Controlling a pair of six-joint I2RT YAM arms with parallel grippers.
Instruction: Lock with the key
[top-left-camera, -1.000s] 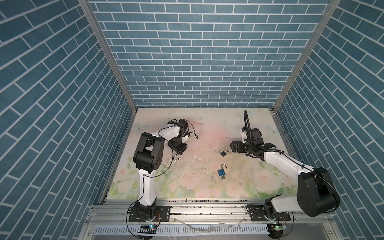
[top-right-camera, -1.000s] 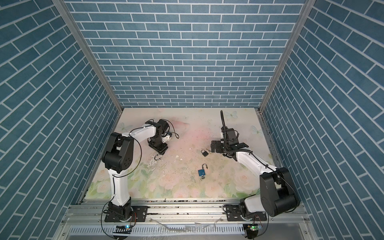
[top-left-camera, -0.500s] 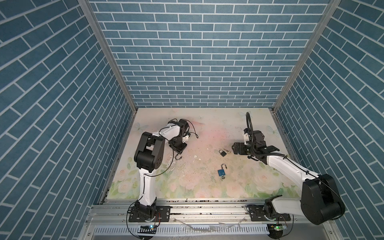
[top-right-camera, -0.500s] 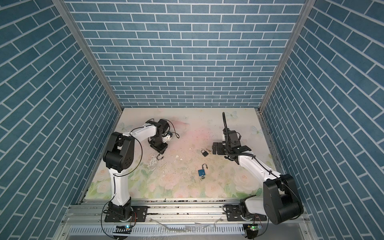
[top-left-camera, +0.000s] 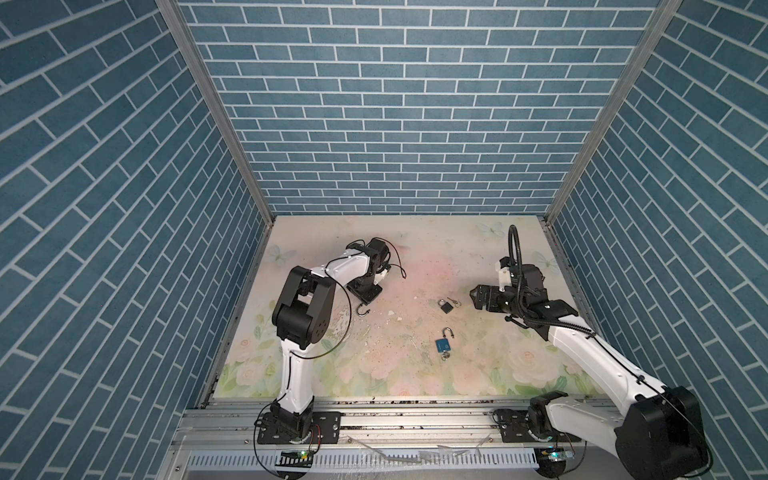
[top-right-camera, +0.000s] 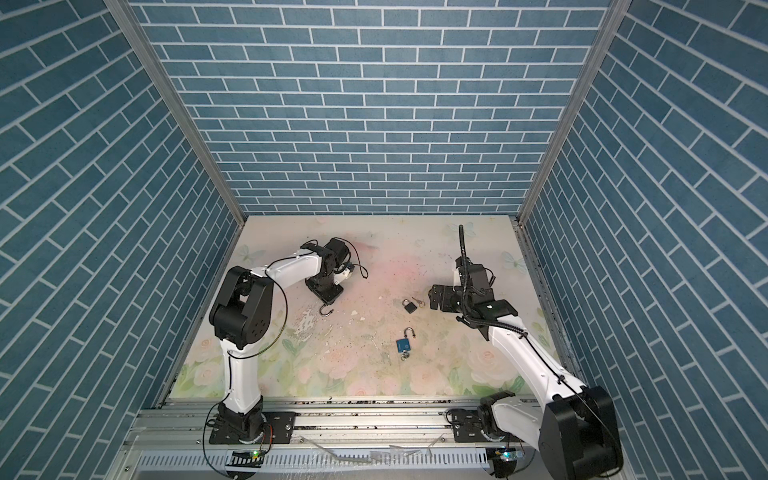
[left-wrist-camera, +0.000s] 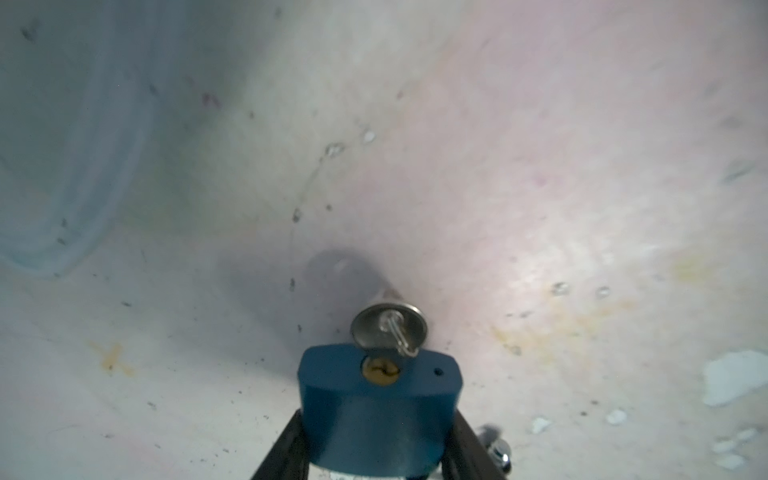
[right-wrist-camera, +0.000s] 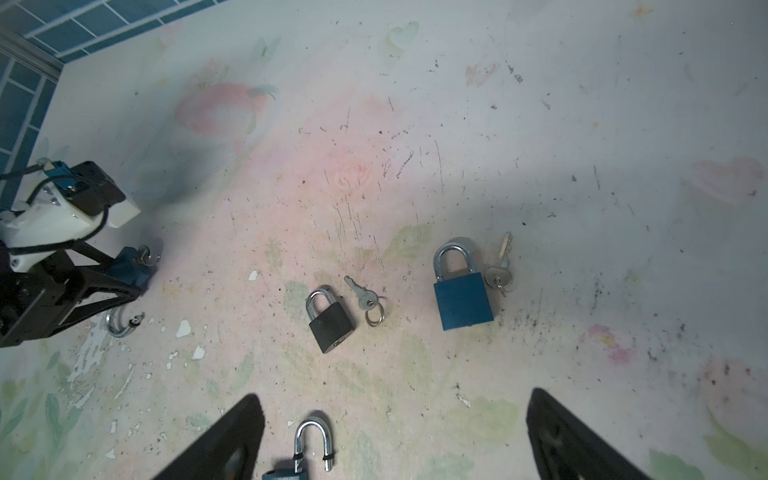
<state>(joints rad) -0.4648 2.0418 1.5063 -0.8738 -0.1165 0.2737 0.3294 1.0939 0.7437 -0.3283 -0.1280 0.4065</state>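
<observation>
In both top views my left gripper (top-left-camera: 367, 296) is hanging low over the table (top-left-camera: 415, 257), left of centre. In the left wrist view its fingers (left-wrist-camera: 286, 440) are clamping the body of the blue padlock (left-wrist-camera: 380, 409) from both sides. The padlock's shackle (top-left-camera: 364, 311) is sticking out just below the gripper in a top view, open, with one end free. The round head of the key (left-wrist-camera: 388, 329) is showing just beyond the padlock's keyhole end, low in the middle of the left wrist frame. I cannot tell whether its blade is sitting in the keyhole.

Right of centre a black padlock (top-left-camera: 446, 307) is lying flat with a small key (top-left-camera: 454, 302) just beside it. Lower in the frame a second blue padlock (top-left-camera: 443, 344) is lying with its shackle open. In the right wrist view a third blue padlock (right-wrist-camera: 462, 300), shackle closed, is lying right of the black one, with keys (right-wrist-camera: 498, 274) beside it.

Further right my right gripper (top-left-camera: 473, 298) is hovering above the table, jaws spread wide and holding nothing.
</observation>
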